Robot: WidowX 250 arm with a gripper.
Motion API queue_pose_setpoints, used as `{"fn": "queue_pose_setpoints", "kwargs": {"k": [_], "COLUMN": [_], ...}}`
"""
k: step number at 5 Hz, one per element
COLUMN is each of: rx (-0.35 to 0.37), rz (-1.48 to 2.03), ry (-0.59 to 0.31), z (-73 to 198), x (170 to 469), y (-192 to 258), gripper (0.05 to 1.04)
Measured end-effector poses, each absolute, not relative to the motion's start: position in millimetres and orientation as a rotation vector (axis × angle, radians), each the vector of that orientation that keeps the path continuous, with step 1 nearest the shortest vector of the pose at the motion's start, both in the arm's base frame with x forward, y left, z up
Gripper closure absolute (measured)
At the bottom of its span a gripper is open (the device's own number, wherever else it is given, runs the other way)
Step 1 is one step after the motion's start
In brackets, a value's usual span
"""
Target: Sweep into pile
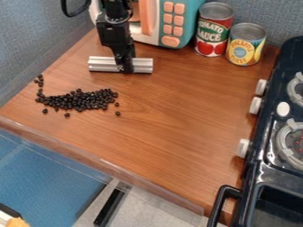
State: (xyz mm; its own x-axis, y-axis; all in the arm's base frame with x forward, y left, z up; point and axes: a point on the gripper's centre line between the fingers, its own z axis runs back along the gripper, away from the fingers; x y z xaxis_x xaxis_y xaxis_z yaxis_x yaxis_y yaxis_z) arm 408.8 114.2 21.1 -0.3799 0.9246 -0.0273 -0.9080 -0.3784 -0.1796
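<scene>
Black beans (82, 100), many, small and rounded, on the left part of the wooden bench (172, 119). Main body of them a longish band running across the view, crowded in the middle and at its right end. A thin straggle leads up from the left end toward the blue wall (29, 37). A few singles sit loose along the near side, and a couple more just off the right end.

Robot arm (112, 31) enters at the top edge, left of centre, with the black hand (125, 66) hanging down beyond the beans. Hand is closed on a silvery, ridged bar (142, 65), gripped near its middle, ends sticking out to both sides. Bar lies crosswise in the view, well apart from the beans, up and to the right of them. Whether its underside touches the wood, cannot tell.

Behind the arm, at the far edge: a teal toy microwave (189, 13) with a pale front and orange buttons (170, 41). To its right, two upright cans side by side: a taller red one (222, 23), then a shorter yellow one (258, 43). Dark toy stove (251, 177) along the right side, white knobs (243, 148) facing the wood, grey burner grates (283, 148) on top.
</scene>
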Motion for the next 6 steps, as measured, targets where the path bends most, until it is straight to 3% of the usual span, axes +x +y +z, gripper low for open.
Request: {"fn": "queue_pose_setpoints", "kwargs": {"k": [3, 4, 5, 6], "rx": [-0.165, -0.136, 0.089, 0.122], "rz": [2.046, 2.056, 2.061, 2.027], "ry": [-0.169, -0.168, -0.093, -0.061], "z": [19.8, 21.0, 14.0, 23.2], "x": [396.5, 392.6, 388.8, 391.4], "y": [154.3, 160.0, 173.5, 165.8], "gripper": [0.705, 0.663, 0.340, 0.093]}}
